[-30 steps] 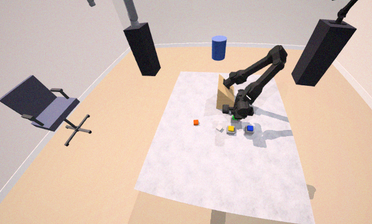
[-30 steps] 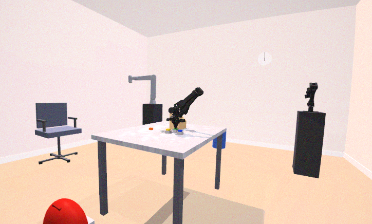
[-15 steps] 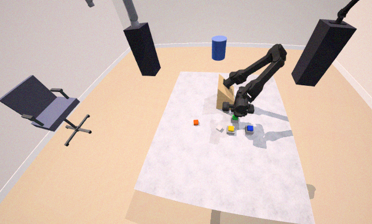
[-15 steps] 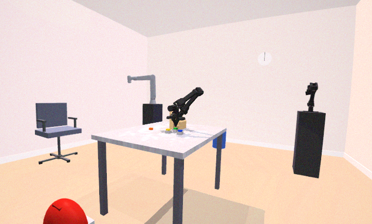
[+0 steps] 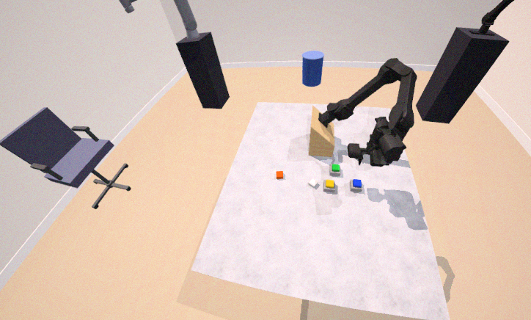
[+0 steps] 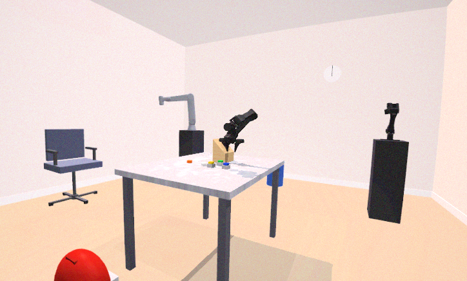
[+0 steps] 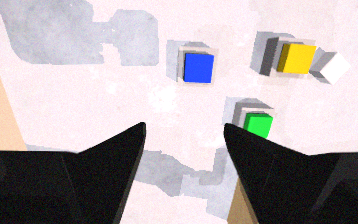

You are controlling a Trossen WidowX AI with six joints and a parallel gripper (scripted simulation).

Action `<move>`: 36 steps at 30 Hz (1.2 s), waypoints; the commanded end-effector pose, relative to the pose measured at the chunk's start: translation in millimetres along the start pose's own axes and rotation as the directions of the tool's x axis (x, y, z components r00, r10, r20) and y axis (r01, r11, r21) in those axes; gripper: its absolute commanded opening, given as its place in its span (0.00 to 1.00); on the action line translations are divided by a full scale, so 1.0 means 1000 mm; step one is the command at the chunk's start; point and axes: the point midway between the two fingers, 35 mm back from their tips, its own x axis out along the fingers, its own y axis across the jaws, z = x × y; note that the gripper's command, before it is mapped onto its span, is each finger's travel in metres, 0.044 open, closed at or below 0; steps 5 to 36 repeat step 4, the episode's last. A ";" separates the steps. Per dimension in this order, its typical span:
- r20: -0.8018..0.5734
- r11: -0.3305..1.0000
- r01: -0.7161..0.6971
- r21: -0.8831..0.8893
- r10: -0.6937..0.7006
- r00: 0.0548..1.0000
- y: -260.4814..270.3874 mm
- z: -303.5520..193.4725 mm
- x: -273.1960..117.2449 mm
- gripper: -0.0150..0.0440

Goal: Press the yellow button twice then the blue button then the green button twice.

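Note:
The green button [image 5: 335, 168] [image 6: 220, 161] [image 7: 258, 125] is the nearest of the three to the wooden wedge. The yellow button [image 5: 330, 183] [image 6: 211, 162] [image 7: 298, 58] stands in front of it, beside a white block. The blue button [image 5: 356, 183] [image 6: 226, 164] [image 7: 198, 68] stands to the right of yellow in the top view. All three caps stand raised on grey bases. My gripper [image 7: 185, 128] [image 6: 231, 150] is open and empty, with its fingers wide apart. It hangs well above the table, off to the blue side of the green button, touching no button.
A white block [image 5: 313, 183] [image 7: 334, 68] lies right by the yellow button. An orange block [image 5: 279, 175] [image 6: 189, 161] lies farther left on the table [image 5: 299, 246] [image 6: 172, 178]. The wooden wedge [image 5: 320, 147] [image 6: 218, 153] stands behind the green button, under the arm.

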 end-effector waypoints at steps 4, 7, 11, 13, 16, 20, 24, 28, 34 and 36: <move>-0.012 1.000 0.001 0.022 -0.001 1.000 0.014 -0.003 -0.007 0.93; -0.012 1.000 0.001 0.022 -0.001 1.000 0.014 -0.003 -0.007 0.93; -0.012 1.000 0.001 0.022 -0.001 1.000 0.014 -0.003 -0.007 0.93; -0.012 1.000 0.001 0.022 -0.001 1.000 0.014 -0.003 -0.007 0.93; -0.012 1.000 0.001 0.022 -0.001 1.000 0.014 -0.003 -0.007 0.93; -0.012 1.000 0.001 0.022 -0.001 1.000 0.014 -0.003 -0.007 0.93; -0.012 1.000 0.001 0.022 -0.001 1.000 0.014 -0.003 -0.007 0.93; -0.012 1.000 0.001 0.022 -0.001 1.000 0.014 -0.003 -0.007 0.93; -0.012 1.000 0.001 0.022 -0.001 1.000 0.014 -0.003 -0.007 0.93; -0.012 1.000 0.001 0.022 -0.001 1.000 0.014 -0.003 -0.007 0.93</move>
